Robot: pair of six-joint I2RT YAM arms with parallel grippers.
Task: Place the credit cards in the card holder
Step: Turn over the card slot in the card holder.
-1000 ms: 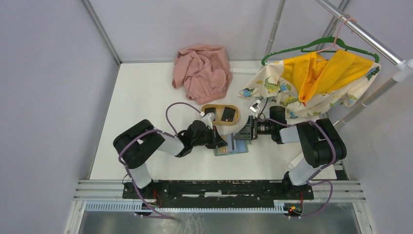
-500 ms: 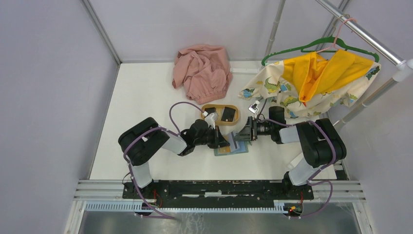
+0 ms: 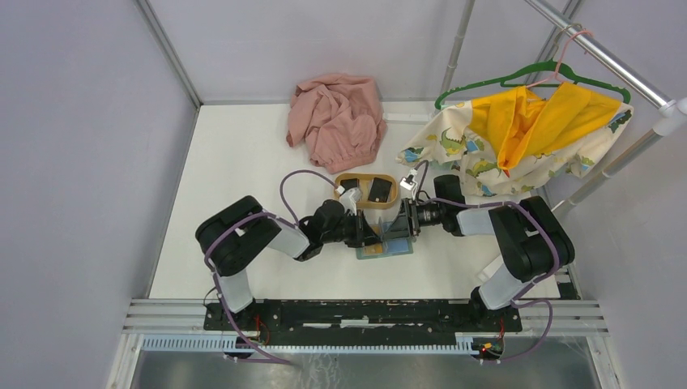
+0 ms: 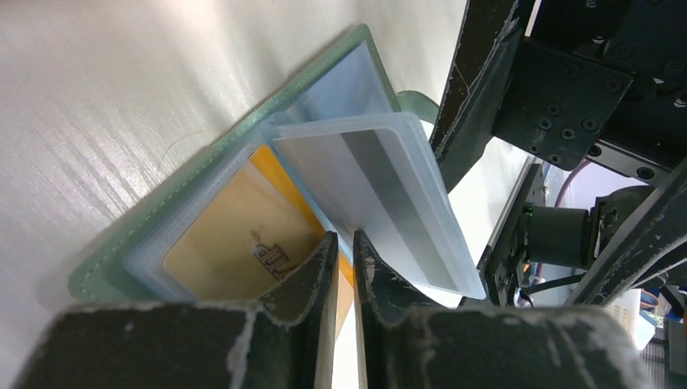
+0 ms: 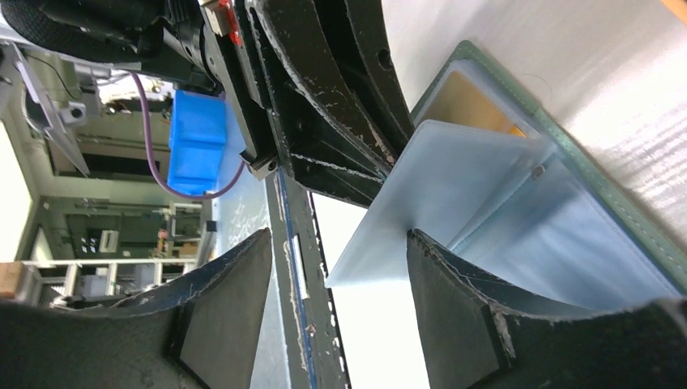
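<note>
The card holder (image 3: 389, 250) lies open on the table, grey-green rim (image 4: 243, 138) up, with a gold-tan card (image 4: 235, 243) in a clear pocket. A clear sleeve leaf (image 4: 381, 194) holding a pale card with a grey stripe stands up from it. My left gripper (image 4: 340, 239) is nearly shut beside that leaf, with nothing between its fingers; it shows in the top view (image 3: 371, 235). My right gripper (image 5: 339, 233) is open, facing the left one (image 3: 398, 229), one finger (image 5: 454, 300) against the leaf (image 5: 454, 186). A black card (image 3: 378, 190) lies in the wooden tray.
The oval tan wooden tray (image 3: 364, 175) stands just behind the grippers. A crumpled pink cloth (image 3: 336, 117) lies at the back. A yellow and printed shirt (image 3: 518, 130) hangs on a green hanger at the right.
My right gripper has moved left to the raised leaf over the card holder. My left gripper shifted slightly right a second ago and is moving now.
</note>
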